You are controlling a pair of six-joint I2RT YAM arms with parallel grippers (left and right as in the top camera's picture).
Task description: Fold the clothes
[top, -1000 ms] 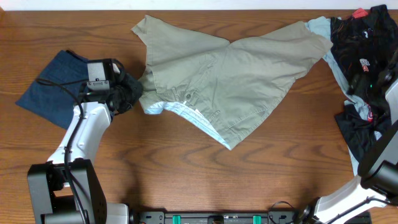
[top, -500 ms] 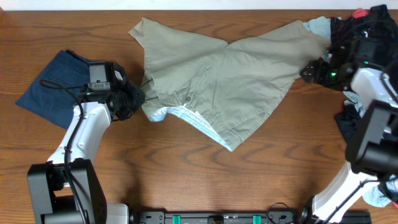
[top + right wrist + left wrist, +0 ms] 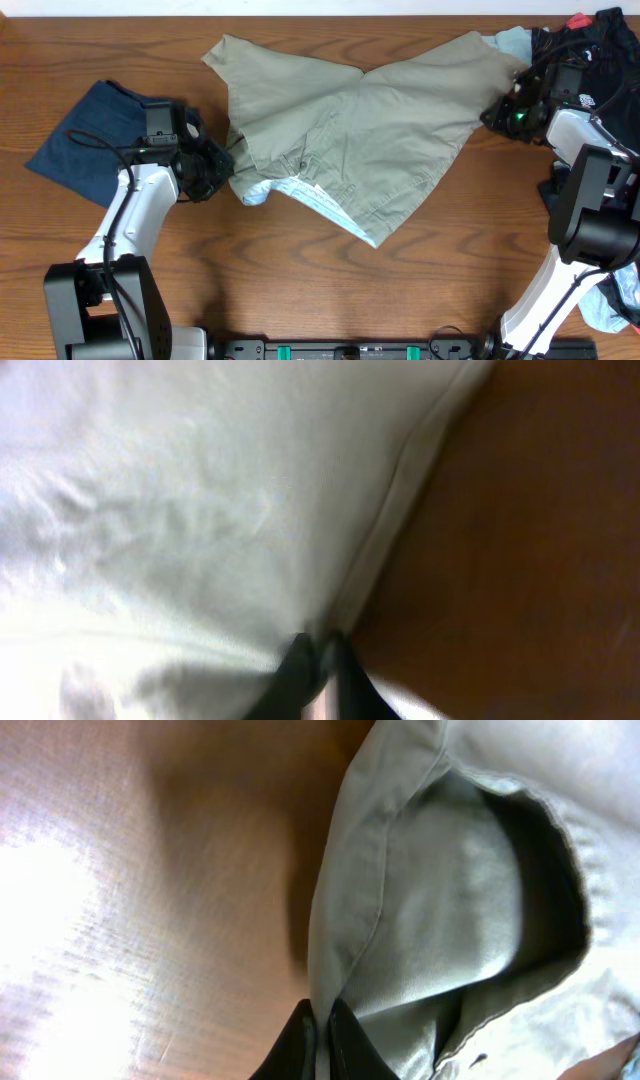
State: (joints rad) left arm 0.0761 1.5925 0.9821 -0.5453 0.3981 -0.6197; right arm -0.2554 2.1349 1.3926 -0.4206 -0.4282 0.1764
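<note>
We see the khaki shorts (image 3: 360, 140) spread crumpled across the middle of the desk (image 3: 300, 290), nearer its far edge. A strip of pale blue lining shows along their near side. The left fingers (image 3: 292, 1050) are pressed together on a stitched fold at the shorts' left end. Only their dark tips enter the left wrist view, cut off by its bottom border. The right fingers (image 3: 292, 678) likewise pinch the hem toward the far right corner, blurred and mostly out of frame. From overhead we cannot make out either pair's tips. A dark blue cloth (image 3: 85, 140) lies by the left edge. A black heap (image 3: 590, 60) at the right edge runs out of view.
</note>
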